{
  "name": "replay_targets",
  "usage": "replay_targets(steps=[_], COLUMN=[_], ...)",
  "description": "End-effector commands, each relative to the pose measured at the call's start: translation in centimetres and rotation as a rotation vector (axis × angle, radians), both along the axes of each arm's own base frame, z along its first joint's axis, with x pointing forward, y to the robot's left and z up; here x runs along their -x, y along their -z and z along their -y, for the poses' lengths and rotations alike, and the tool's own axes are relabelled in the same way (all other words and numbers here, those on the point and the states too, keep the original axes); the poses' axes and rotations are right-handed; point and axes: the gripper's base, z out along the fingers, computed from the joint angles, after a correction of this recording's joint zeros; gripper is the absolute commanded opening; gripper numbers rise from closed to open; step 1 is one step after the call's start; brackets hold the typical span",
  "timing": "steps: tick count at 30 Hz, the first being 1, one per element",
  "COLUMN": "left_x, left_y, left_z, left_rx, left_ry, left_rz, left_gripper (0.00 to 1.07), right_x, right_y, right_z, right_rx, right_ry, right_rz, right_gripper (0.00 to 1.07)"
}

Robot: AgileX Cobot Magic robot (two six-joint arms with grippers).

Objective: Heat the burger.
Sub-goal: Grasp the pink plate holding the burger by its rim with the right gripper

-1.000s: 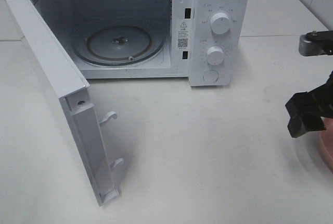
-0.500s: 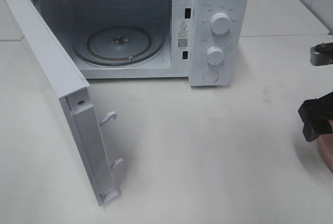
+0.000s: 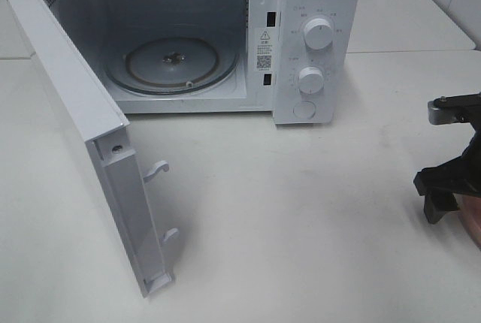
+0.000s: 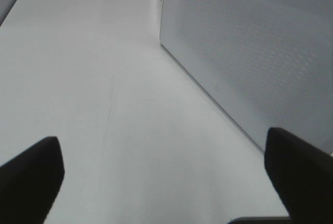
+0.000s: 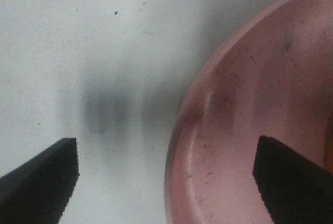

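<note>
Only an edge of the burger shows, at the right edge of the right wrist view. My right gripper hangs at the far right of the table, over the near-left rim of the round pink plate. In the right wrist view its two dark fingers stand wide apart, one over the white table and one over the pink plate. Nothing is between them, so the right gripper is open. The left gripper is also open and empty, low over bare table, and does not show in the exterior view.
A white microwave stands at the back, its door swung wide open to the left, with a glass turntable inside. A perforated white panel of the microwave rises close beside the left gripper.
The right gripper drew off to the right edge of the view, then came back left and lower, beside the plate's rim. The microwave and the left gripper stayed still.
</note>
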Motion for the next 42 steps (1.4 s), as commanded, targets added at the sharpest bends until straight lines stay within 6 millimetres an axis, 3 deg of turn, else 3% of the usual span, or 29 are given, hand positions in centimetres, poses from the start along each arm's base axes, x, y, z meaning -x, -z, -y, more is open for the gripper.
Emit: replay_targets(steps=[1, 11, 16, 18, 19, 21, 24, 25, 27, 28, 38, 42], left_x=[0.2, 0.2, 0.2, 0.2, 0.2, 0.2, 0.2, 0.2, 0.2, 0.2, 0.2, 0.2], left_y=[0.0, 0.0, 0.0, 0.0, 0.0, 0.0, 0.0, 0.0, 0.0, 0.0, 0.0, 0.0], left_z=[0.0, 0.0, 0.0, 0.0, 0.0, 0.0, 0.0, 0.0, 0.0, 0.0, 0.0, 0.0], left_rx=[0.001, 0.001, 0.001, 0.001, 0.001, 0.001, 0.001, 0.001, 0.001, 0.001, 0.001, 0.001], left_ry=[0.007, 0.007, 0.007, 0.007, 0.007, 0.007, 0.007, 0.007, 0.007, 0.007, 0.007, 0.007], left_rz=[0.029, 0.029, 0.029, 0.029, 0.029, 0.029, 0.029, 0.029, 0.029, 0.029, 0.029, 0.029], left_gripper=[1.0, 1.0, 1.0, 1.0, 1.0, 1.0, 1.0, 1.0, 1.0, 1.0, 1.0, 1.0], right_x=[-0.5, -1.1, -1.1, -1.1, -1.1, -0.9, -0.9, -0.9, -0.8, -0.9, -0.8, -0.7], right_y=[0.7, 1.7, 1.7, 1.7, 1.7, 2.4, 2.7, 3.3, 3.4, 3.4, 3.3, 2.2], right_z=[0.6, 0.9, 0.9, 0.9, 0.9, 0.9, 0.9, 0.9, 0.9, 0.8, 0.8, 0.9], right_rx=[-0.002, -0.002, -0.002, -0.003, -0.003, 0.004, 0.005, 0.005, 0.005, 0.006, 0.007, 0.015], right_ry=[0.007, 0.011, 0.012, 0.022, 0.022, 0.022, 0.023, 0.024, 0.024, 0.015, 0.019, 0.023], right_rz=[0.008, -0.014, -0.015, -0.016, -0.016, -0.055, -0.071, -0.09, -0.095, -0.092, -0.093, -0.074], right_gripper=[0.87, 0.84, 0.73, 0.59, 0.59, 0.34, 0.3, 0.19, 0.14, 0.01, 0.0, 0.0])
